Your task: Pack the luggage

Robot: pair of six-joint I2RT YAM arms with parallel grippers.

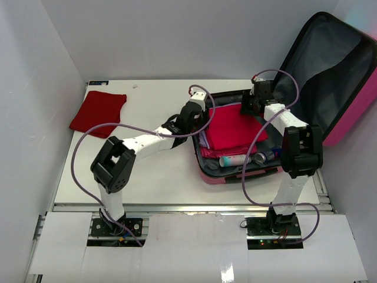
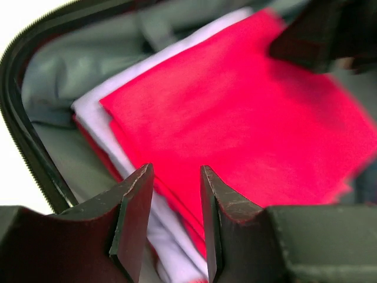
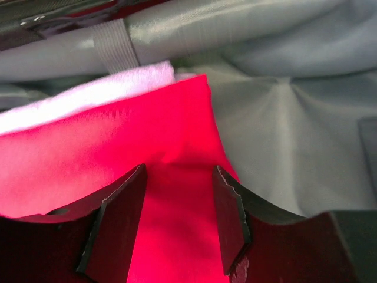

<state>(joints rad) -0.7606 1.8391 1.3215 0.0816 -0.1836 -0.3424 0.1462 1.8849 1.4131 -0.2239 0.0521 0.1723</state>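
White table (image 1: 159, 177), matte and flat, boxed in by plain white walls (image 1: 35, 88) on the left, rear and right. A dark red cloth (image 1: 98, 110) lies flat at the table's far left corner, well apart from everything else.

The luggage (image 1: 207, 175) sits open on the right half of the table. Its lid (image 1: 327, 65) is tipped up and back against the right wall, grey lining showing, pink shell at its edge. Inside: a folded red cloth (image 1: 235, 127) on top of a white cloth (image 1: 204, 140), with a pale tube (image 1: 235, 160) and a dark bottle (image 1: 265, 156) along the near side.

The left gripper (image 1: 197, 115) is over the case's left edge, the right gripper (image 1: 248, 105) over its rear edge.

Only the top view shows the lid, tube and bottle.

Left wrist view only: black zipper rim (image 2: 23, 135) curving down the left; white cloth (image 2: 94, 112) sticking out from under the red cloth (image 2: 247, 118). Left gripper (image 2: 177, 177) has jaws parted, nothing between them. Right gripper (image 2: 318, 35) is a dark blur at top right.

Right wrist view only: grey lining (image 3: 294, 130) puckered, a grey strap (image 3: 115, 44) at the top, and the corner of the red cloth (image 3: 106, 153) over the white cloth (image 3: 88, 94). Right gripper (image 3: 179, 177) has jaws apart above the red cloth, not pinching it.
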